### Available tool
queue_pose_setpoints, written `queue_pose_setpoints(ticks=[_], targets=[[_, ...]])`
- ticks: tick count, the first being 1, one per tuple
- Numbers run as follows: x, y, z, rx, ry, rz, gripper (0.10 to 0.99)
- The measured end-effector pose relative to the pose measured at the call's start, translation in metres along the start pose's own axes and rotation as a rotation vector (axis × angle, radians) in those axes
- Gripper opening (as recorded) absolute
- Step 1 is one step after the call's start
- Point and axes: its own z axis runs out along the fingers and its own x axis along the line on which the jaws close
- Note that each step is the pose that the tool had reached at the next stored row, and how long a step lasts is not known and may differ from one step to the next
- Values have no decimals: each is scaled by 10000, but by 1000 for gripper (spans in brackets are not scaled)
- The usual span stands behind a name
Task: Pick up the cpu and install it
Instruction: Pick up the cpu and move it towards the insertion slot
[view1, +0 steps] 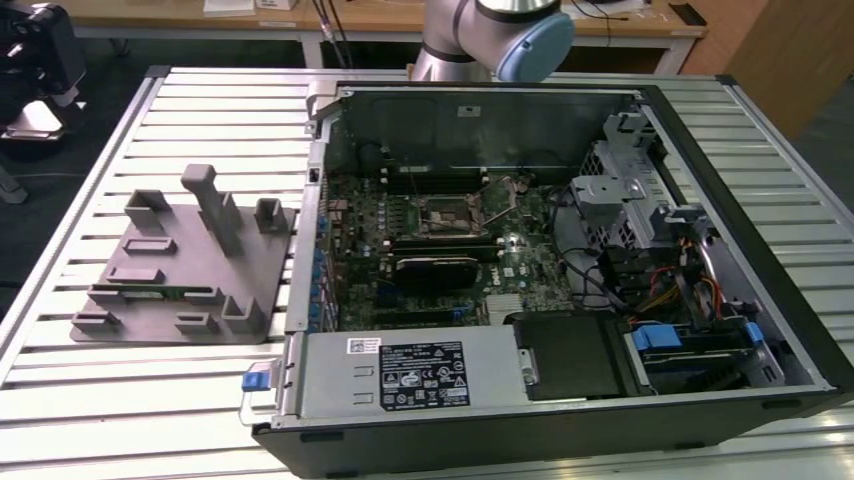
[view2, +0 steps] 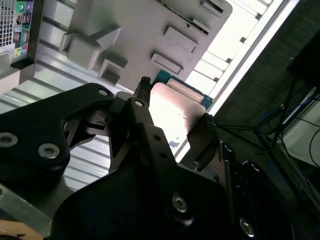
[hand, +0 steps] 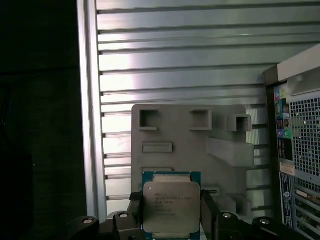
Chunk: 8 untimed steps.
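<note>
Pinching the cpu (hand: 171, 202) by two opposite edges, the fingers (hand: 208, 214) hold it flat over the grey fixture (hand: 190, 135), which sits on the slatted desk (hand: 175, 50) just beside the open case (hand: 295, 150). To carry it well, I judge the grip needs to be level and square, firm without squeezing, so the chip can meet the socket (view1: 447, 215) without tilt. A slanted seat could bend contacts. The cpu shows a shiny silver square lid with faint print, ringed by a blue-green rim.
</note>
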Motion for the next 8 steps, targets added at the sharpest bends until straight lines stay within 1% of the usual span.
queue_pose_setpoints(ticks=[8], targets=[[-96, 7, 3, 0, 0, 1, 545]])
